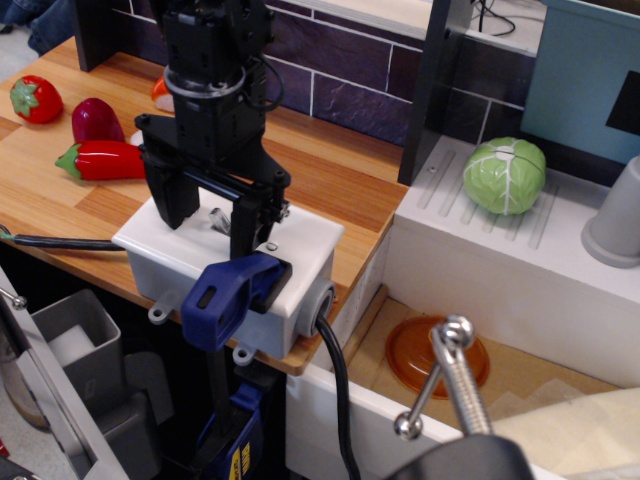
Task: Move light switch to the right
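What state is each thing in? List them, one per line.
pincer: open, fingers straddling the light switch
light switch: between the fingers; its lean cannot be told
white box: flat on the counter edge, clamped
blue clamp: gripping the box's front edge
cabbage: resting on the white drainer
orange plate: lying flat in the sink

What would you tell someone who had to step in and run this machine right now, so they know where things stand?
Gripper: open, fingers straddling the light switch on top of the white box; nothing is grasped.
Light switch: small metal lever showing between the fingers. Which way it leans cannot be told from this view.
Blue clamp: grips the box's front edge, holding it to the wooden counter.
Done: the gripper is lined up at the switch.
Left: confirm the lever's position, push it to the right if it is not there, then lift away.
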`<state>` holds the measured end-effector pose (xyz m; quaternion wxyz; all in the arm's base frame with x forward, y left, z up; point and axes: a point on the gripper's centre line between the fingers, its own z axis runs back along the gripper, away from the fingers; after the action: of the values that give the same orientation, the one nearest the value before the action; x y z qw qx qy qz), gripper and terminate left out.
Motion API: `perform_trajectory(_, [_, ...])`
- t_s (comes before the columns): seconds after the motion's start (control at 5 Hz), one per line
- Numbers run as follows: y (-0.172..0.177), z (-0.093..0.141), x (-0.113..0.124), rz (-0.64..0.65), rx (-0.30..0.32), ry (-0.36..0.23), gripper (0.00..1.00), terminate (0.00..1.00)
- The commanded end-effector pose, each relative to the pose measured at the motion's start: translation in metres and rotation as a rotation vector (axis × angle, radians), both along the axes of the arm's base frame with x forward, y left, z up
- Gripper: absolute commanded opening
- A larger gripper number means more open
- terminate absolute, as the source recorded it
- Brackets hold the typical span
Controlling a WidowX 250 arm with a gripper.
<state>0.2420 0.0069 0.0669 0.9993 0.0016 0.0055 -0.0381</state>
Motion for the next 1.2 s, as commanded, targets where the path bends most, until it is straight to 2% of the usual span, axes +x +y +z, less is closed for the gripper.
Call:
perform_trajectory(0.0, [-0.018, 0.002, 0.009, 0.01, -0.007, -0.011, 1.0, 0.0])
perform_trajectory(0.2, [-0.03, 0.0, 0.008, 0.014, -0.018, -0.002, 1.0, 0.0])
perform_trajectory(0.6, [-0.051, 0.005, 0.012, 0.021, -0.086, 0.027, 1.0, 0.0])
perform_trajectory(1.0, [-0.057, 0.004, 0.014, 0.043, -0.126, 0.01, 1.0, 0.0])
